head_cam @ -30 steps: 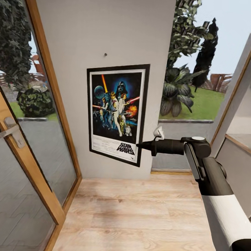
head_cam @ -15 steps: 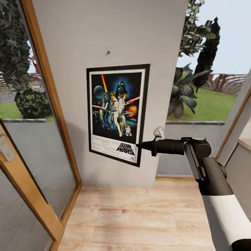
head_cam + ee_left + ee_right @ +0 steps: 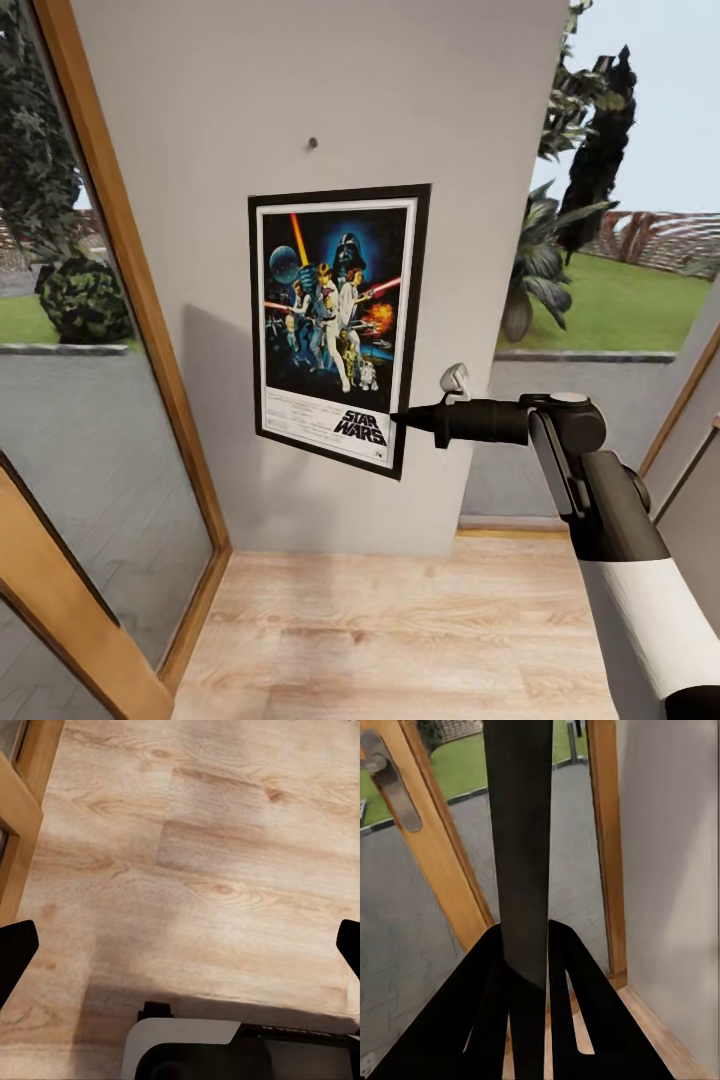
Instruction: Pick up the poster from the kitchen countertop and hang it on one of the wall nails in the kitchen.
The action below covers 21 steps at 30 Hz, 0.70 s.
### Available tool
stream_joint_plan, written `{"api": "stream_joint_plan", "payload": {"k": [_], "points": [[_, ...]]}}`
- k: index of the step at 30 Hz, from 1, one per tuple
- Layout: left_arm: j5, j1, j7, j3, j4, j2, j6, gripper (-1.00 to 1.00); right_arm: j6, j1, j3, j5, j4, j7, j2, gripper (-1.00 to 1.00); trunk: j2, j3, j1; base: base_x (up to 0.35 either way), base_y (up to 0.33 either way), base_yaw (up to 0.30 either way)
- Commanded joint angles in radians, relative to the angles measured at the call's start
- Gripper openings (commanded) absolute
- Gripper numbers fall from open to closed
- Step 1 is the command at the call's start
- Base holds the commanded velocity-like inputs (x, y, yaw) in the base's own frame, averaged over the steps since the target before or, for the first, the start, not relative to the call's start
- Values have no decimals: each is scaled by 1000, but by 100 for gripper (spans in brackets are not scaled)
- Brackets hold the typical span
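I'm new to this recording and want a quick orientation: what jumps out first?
The poster stands upright before the grey wall, gripped at its lower right edge by the right hand. A small wall nail sits just above it. A wood-framed glass door is at left, garden greenery at right.

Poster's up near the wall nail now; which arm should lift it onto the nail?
Right. The right gripper is shut on the poster, just below the nail; the left gripper is open, facing the floor.
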Motion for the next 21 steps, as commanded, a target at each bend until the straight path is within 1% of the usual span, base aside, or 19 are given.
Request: {"api": "stream_joint_plan", "payload": {"k": [1, 6, 11, 12, 15, 16, 17, 20, 21], "points": [[0, 0, -7, 4, -1, -1, -1, 100, 9, -1, 1, -6, 0, -1, -1, -100, -2, -2, 1, 86, 2, 0], [-1, 0, -7, 4, -1, -1, -1, 100, 9, -1, 0, -6, 0, -1, -1, -100, -2, -1, 1, 22, 0, -69], [-1, 0, -7, 5, 0, 0, 0, 100, 9, -1, 1, -6, 0, 0, -1, -100, -2, -1, 1, 1, 0, -10], [0, 0, -8, 5, 7, 1, 0, 100, 9, -1, 2, -6, 0, 0, -1, -100, -2, -1, 1, 0, 0, 0], [1, 0, -11, 4, 75, 16, -2, 100, 11, -5, -1, -7, -1, 3, 3, -100, -2, -1, 1, 0, 0, 0], [1, 0, -62, 3, 149, 37, -2, 100, 17, -44, -2, -9, -1, 4, 15, -100, -2, -1, 1, 0, 0, 0], [1, 0, -90, 2, 168, 47, -2, 100, 18, -60, -1, -9, -1, 4, 18, -100, -2, -1, 1, 0, 0, 0], [1, 0, -129, 2, 185, 56, -2, 100, 27, -92, -1, -11, 1, 5, 25, -100, -2, -1, 1, 0, 0, 0], [1, 0, -145, 2, 192, 59, -2, 100, 42, -113, -1, -17, 2, 6, 30, -100, -2, -1, 1, 0, 0, 0]]}}
